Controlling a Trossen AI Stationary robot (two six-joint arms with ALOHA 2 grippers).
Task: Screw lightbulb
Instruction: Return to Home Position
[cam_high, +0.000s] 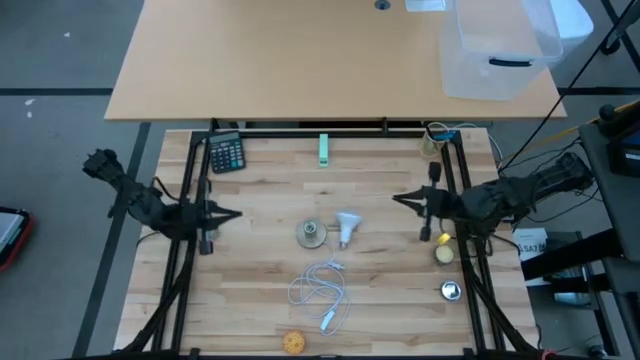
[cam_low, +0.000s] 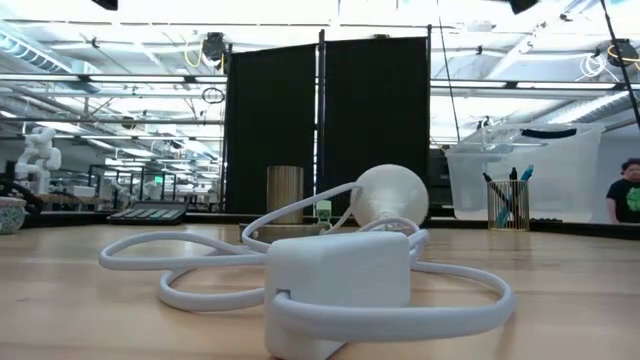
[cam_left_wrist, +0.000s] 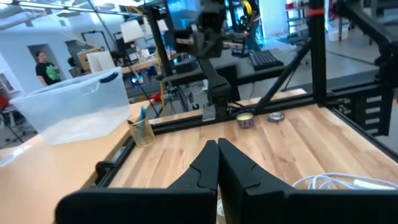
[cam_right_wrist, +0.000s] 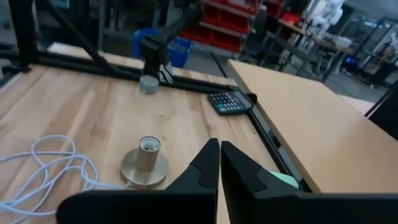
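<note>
The white lightbulb (cam_high: 347, 228) (cam_low: 392, 195) lies on its side on the wooden table (cam_high: 260, 250), near the middle. Just left of it stands a round metal base with an upright socket (cam_high: 311, 234) (cam_right_wrist: 144, 165). The base's white cord (cam_high: 320, 290) (cam_low: 200, 262) coils toward the near edge and ends in a white adapter (cam_low: 335, 285). My left gripper (cam_high: 230, 214) (cam_left_wrist: 217, 149) hangs shut at the table's left side and holds nothing. My right gripper (cam_high: 400, 199) (cam_right_wrist: 219, 149) hangs shut at the right side and holds nothing. Both stand well clear of the bulb.
A calculator (cam_high: 226, 152) and a green piece (cam_high: 323, 149) lie at the far edge, with a pen cup (cam_high: 437, 135) at the far right. A yellow roll (cam_high: 444, 252) and a silver piece (cam_high: 450, 290) sit at the right, a yellowish ball (cam_high: 293, 342) at the near edge. A clear bin (cam_high: 495, 50) stands beyond.
</note>
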